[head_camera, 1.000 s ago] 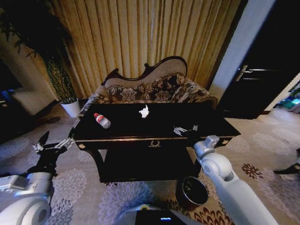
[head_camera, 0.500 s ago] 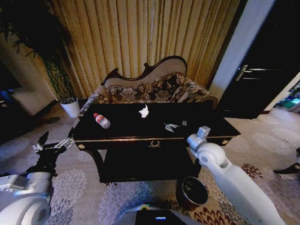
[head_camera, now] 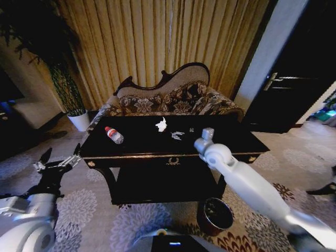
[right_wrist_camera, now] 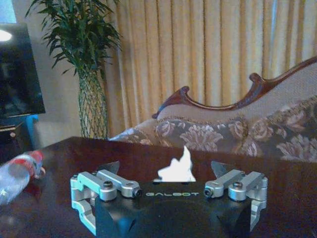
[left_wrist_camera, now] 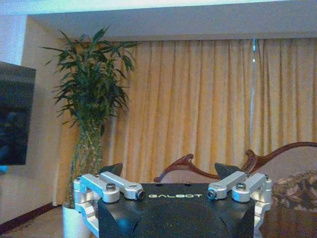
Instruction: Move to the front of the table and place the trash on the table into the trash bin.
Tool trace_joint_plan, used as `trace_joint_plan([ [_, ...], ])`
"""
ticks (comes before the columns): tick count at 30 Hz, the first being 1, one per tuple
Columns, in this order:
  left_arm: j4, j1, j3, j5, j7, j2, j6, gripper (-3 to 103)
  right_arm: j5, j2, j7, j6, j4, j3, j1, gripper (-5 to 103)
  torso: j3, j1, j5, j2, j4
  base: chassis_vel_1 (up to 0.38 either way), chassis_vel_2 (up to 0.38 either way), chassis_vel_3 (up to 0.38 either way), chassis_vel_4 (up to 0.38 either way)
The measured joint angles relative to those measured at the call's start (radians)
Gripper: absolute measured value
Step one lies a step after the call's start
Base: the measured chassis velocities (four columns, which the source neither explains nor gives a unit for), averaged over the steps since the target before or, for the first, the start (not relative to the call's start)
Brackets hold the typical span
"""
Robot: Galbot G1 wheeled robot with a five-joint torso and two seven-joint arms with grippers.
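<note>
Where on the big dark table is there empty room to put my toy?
The table is bare on its right part, right of the right gripper. Another free patch lies between the bottle and the tissue. The middle is crowded, with the open jaws beside the tissue.

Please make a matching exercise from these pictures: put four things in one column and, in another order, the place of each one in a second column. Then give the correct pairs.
Things:
1. plastic bottle
2. crumpled tissue
3. trash bin
4. left gripper

Places:
A. on the carpet below the table's front right corner
B. in the air off the table's left end, above the carpet
C. lying on its side near the table's left end
D. near the table's far edge, just ahead of the open right gripper

Pairs: 1-C, 2-D, 3-A, 4-B
</note>
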Motion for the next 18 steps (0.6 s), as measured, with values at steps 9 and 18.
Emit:
trace_joint_plan([
  [9,0.000,0.005,-0.022,-0.010,0.000,-0.015,-0.001,100,0.065,0.104,0.052,-0.046,-0.127,-0.108,0.139,100,0.000,0.000,0.0001,0.000,-0.0004,0.000,0.000,0.000,0.000],
  [18,0.000,0.001,-0.015,-0.006,0.003,-0.021,-0.002,100,0.106,0.196,0.184,-0.108,-0.196,-0.137,0.178,100,0.000,0.000,0.0003,0.000,-0.0003,0.000,0.000,0.000,0.000],
])
